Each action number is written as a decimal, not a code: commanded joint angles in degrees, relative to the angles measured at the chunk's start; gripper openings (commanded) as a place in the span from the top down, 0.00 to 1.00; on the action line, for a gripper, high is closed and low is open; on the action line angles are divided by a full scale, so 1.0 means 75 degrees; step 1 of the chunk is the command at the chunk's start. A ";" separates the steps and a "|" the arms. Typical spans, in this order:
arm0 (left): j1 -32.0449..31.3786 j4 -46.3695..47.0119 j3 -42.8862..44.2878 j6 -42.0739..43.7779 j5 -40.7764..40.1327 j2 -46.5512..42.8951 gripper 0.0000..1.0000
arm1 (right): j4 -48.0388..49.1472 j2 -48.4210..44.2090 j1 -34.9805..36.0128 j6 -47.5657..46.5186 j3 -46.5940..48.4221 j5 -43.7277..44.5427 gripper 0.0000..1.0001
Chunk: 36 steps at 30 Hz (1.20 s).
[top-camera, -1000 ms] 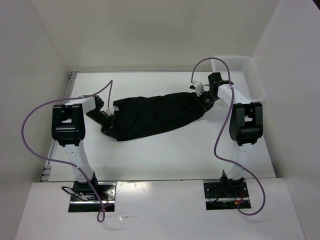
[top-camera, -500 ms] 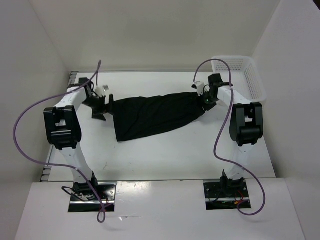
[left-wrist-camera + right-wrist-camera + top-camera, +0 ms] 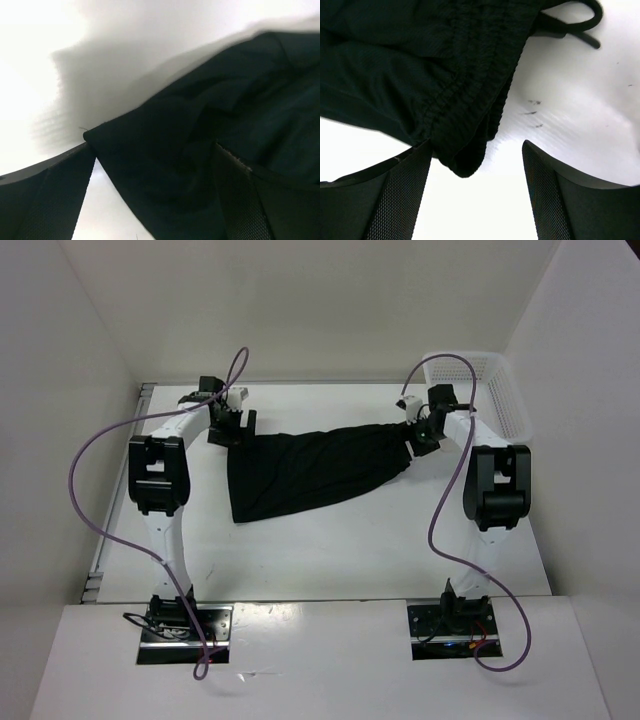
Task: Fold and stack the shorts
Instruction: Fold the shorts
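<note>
From above, the shorts (image 3: pixel 310 475) lie flat on the white table (image 3: pixel 350 550), stretched crosswise over its far half. Their broad end is on the left and they narrow toward the right. The left fingers (image 3: pixel 248 424) sit at the far left corner of the fabric. The right fingers (image 3: pixel 424 440) sit at the narrow right end, black against black, so this view does not show how wide they stand. A white mesh basket (image 3: pixel 470 355) stands at the far right corner of the table, apart from the shorts. A purple cable loops over each arm.

In the left wrist view, the left fingers (image 3: pixel 45 205) are spread wide to either side of the frame. A corner of the shorts (image 3: pixel 200 150) lies between and beyond them, resting on the table (image 3: pixel 30 75). Neither pad presses on the cloth: it is released.

In the right wrist view, the right fingers (image 3: pixel 395 200) are likewise parted. The gathered waistband end of the shorts (image 3: pixel 395 75) hangs down into the gap, close beside the left-hand finger in this view, but it is not clamped. The drawstring (image 3: pixel 570 27) curls out onto the table (image 3: pixel 580 150) at the upper right. A few small dark scuff marks (image 3: pixel 534 112) show on the surface near it.
</note>
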 commanded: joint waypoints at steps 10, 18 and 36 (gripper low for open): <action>0.0021 0.0315 -0.0148 0.0034 -0.0597 0.0226 0.76 | 0.1107 0.0572 0.0201 0.0941 -0.0138 0.0266 0.24; 0.0021 0.0162 0.0088 0.0034 -0.0597 0.0156 0.92 | 0.1343 0.0726 0.0353 0.1106 -0.0560 0.0514 0.35; 0.0046 -0.0189 0.0931 0.0034 -0.0573 0.0531 0.83 | 0.1109 0.0212 0.0529 0.0965 -0.0337 0.0702 1.00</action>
